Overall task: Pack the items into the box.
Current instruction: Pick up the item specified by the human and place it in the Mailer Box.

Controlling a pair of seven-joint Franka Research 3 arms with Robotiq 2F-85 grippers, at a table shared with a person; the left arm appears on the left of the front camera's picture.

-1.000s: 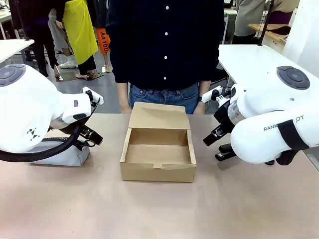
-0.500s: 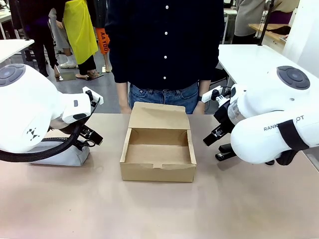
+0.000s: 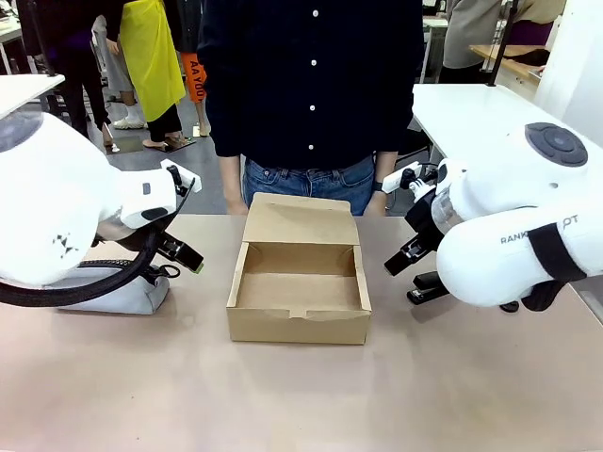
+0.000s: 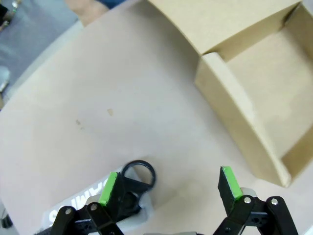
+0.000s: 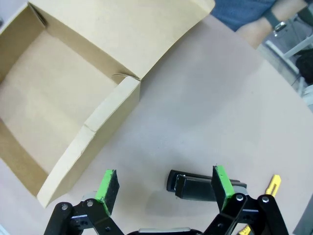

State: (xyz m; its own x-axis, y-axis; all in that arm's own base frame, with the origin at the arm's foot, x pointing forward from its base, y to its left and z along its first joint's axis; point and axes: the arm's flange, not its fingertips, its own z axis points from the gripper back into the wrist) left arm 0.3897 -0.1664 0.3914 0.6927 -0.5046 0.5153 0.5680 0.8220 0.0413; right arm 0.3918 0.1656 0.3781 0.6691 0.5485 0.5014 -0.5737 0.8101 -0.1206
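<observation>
Tabletop [image 3: 301, 395], pale and smooth, is bordered by a grey-floored room where a person [image 3: 314, 85] is stationed at the far side. The box [image 3: 300, 292] is set mid-table, lid raised, its inside bare. The left gripper [image 4: 168, 183] is spread wide near the pouch [image 3: 122, 290]; the right gripper [image 5: 164, 183] (likewise released, nothing gripped) is near the stapler [image 5: 205, 187] and utility knife [image 5: 274, 185].

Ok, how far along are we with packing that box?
The box stands open with its lid up and nothing inside. Neither the left gripper nor the right gripper holds anything; both are open. Still to pack and close in: the grey pouch, black stapler and yellow utility knife.
</observation>
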